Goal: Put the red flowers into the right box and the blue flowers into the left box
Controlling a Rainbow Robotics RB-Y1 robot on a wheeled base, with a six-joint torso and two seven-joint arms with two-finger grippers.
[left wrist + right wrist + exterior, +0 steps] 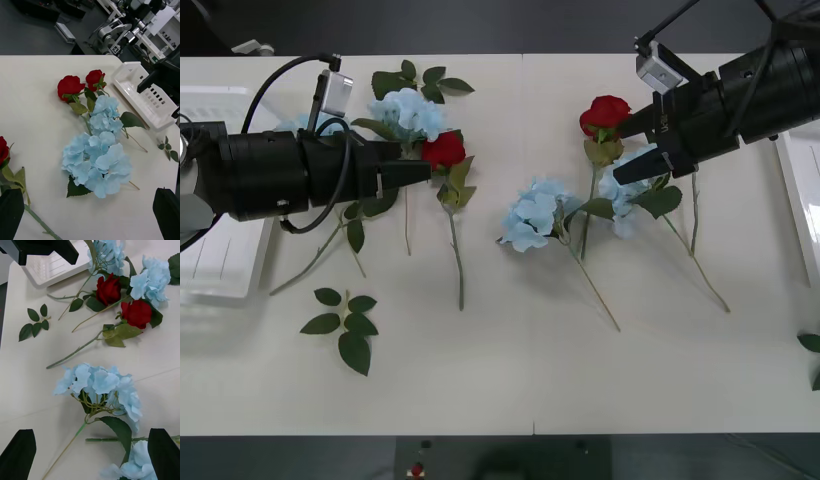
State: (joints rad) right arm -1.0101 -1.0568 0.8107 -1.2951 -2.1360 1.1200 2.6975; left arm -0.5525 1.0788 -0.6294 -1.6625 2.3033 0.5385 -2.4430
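The left gripper [420, 170] hangs over the left side of the white table [510, 370], and its black fingers [11, 210] are spread wide apart with nothing between them. Its tip points right at a red rose [443, 150], which lies just beside it with its long green stem running down toward the robot. Just behind that rose sits a pale blue flower [408, 110] with dark leaves above it. Under the left arm you can see the left box [220, 260], a white tray with a ribbed bottom, at the table's left edge. A small green leaf sprig [345, 322] lies alone on the table, nearer the robot. The right gripper [635, 145] hangs over the right side of the table, and its two black fingers [18, 453] are also wide open and hold nothing. It hovers above a blue flower [630, 185] that lies partly under it. Just to the left of that gripper is a second red rose [605, 112], with its stem reaching down the table. Near the middle of the table lies another blue flower [535, 215], close to the rose's stem, and a leaf touches it. The right box [805, 190] is a white tray at the far right edge of the table, well apart from the flowers. No flower is in either box.
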